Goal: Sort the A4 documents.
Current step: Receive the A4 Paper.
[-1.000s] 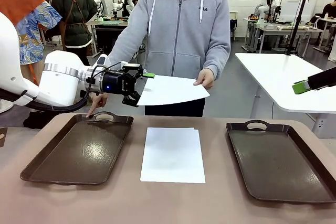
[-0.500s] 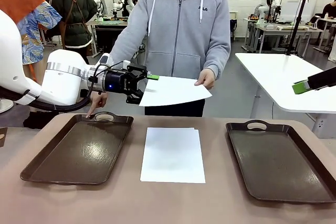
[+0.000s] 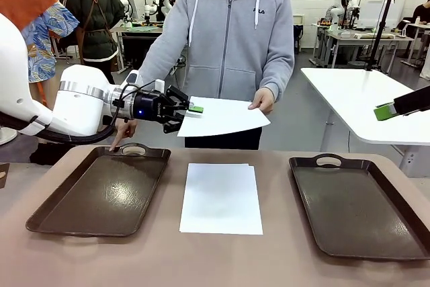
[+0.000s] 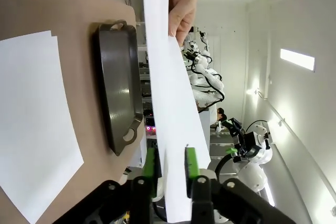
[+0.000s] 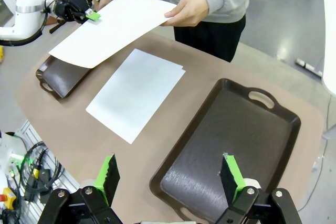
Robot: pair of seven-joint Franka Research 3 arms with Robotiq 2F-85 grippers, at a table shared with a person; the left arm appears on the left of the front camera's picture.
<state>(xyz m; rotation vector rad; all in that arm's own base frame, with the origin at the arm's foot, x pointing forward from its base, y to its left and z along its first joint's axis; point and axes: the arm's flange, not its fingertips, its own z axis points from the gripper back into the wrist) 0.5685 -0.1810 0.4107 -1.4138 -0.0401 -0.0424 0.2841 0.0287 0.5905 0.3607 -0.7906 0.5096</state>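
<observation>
Under A4 sheet, L hand lower pad hidden; R hand cropped.

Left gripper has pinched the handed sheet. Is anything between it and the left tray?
Nothing visible lies in the left tray. But the person's hand grips the opposite edge of the sheet, and their other hand points down at the tray's far handle, just below the left gripper.
</observation>
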